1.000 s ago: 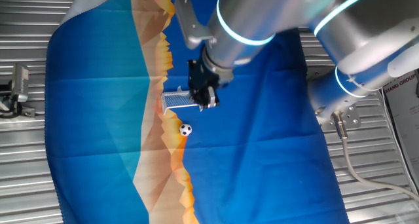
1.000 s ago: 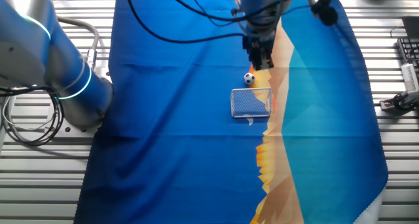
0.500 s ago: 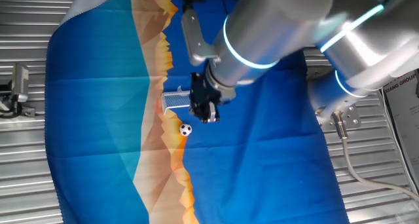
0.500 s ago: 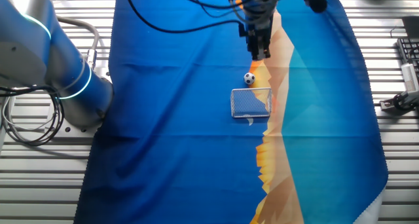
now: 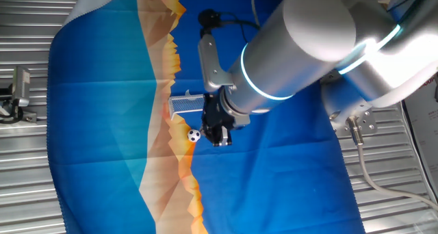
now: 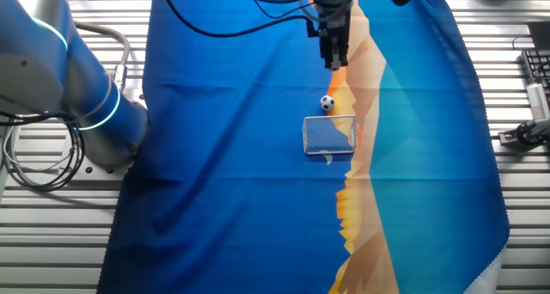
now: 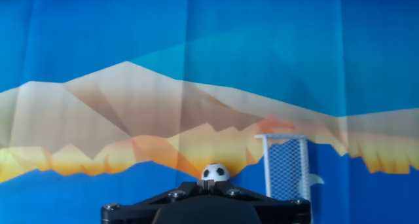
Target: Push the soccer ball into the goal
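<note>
- Closest in the hand view: gripper (image 7: 208, 196), only its dark body visible along the bottom edge; fingertips out of sight, so opening impossible to tell there. In the other fixed view (image 6: 333, 58), seen narrow and apparently pinched together with nothing between, though not clear enough to be certain.
- Just beyond: soccer ball (image 7: 214, 173), tiny, white with black patches, resting free on the printed cloth (image 7: 131, 47) at the orange mountain band, right in front of the gripper body. Not gripped, not in the net.
- Further and off to one side: goal (image 7: 285, 165), thin white frame with pale mesh, standing upright on the cloth near the ball but apart from it. Mouth appears empty.
- Judged progress: approach still under way, gripper well above the cloth and not yet lowered behind the ball; actual push not yet done. Remaining: lowering the gripper behind the ball, then a short shove of the ball (image 6: 327, 103) into the frame.
- From one fixed view: ball (image 5: 194, 135) just beside the gripper (image 5: 220, 137), goal (image 5: 186, 103) partly hidden behind the arm.
</note>
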`<state>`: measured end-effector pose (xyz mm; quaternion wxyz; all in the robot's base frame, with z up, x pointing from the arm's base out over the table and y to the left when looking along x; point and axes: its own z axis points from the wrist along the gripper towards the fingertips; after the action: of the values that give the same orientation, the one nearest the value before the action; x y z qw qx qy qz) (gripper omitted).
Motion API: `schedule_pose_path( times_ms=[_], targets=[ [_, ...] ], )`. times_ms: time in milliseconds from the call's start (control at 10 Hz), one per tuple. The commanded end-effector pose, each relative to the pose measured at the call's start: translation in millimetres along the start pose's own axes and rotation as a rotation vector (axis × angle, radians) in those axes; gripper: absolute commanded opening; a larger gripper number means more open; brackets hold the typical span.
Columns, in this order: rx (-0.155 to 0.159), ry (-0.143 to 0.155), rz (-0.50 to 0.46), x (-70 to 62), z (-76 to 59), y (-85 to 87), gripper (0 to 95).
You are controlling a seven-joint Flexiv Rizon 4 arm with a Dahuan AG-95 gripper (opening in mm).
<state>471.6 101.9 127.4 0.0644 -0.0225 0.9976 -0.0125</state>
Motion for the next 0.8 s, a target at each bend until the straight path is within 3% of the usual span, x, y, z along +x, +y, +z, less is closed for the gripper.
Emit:
schedule_pose_path(
  times_ms=[100,800],
  targets=[
    [0.000,-0.003,0.001,0.9,2.9,3.8,0.0],
    [0.003,-0.013,0.003,6.8,28.1,15.1,0.0]
  ],
)
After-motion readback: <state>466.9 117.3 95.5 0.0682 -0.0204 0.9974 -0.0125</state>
